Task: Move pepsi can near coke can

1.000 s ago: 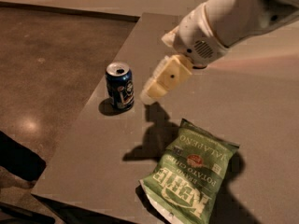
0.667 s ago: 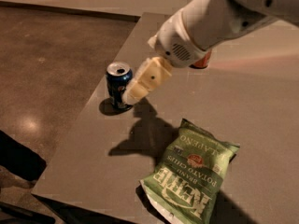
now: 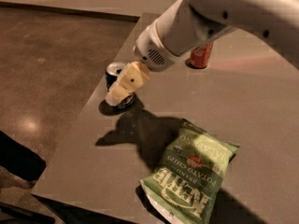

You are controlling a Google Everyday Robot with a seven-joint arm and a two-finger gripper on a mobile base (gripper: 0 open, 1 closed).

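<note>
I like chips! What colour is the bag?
Chip bag: green, camera view. Gripper is at the pepsi can.

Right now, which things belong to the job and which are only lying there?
Job: dark blue soda can; orange-red soda can; cream end effector, in front of the blue can.
Lying about: green crinkled chip bag, on the grey table.

A cream-coloured gripper (image 3: 117, 93) hangs at the dark blue, silver-topped pepsi can (image 3: 112, 73). The coke can (image 3: 202, 57) shows orange-red. The chip bag (image 3: 191, 181) is green with white lettering.
</note>
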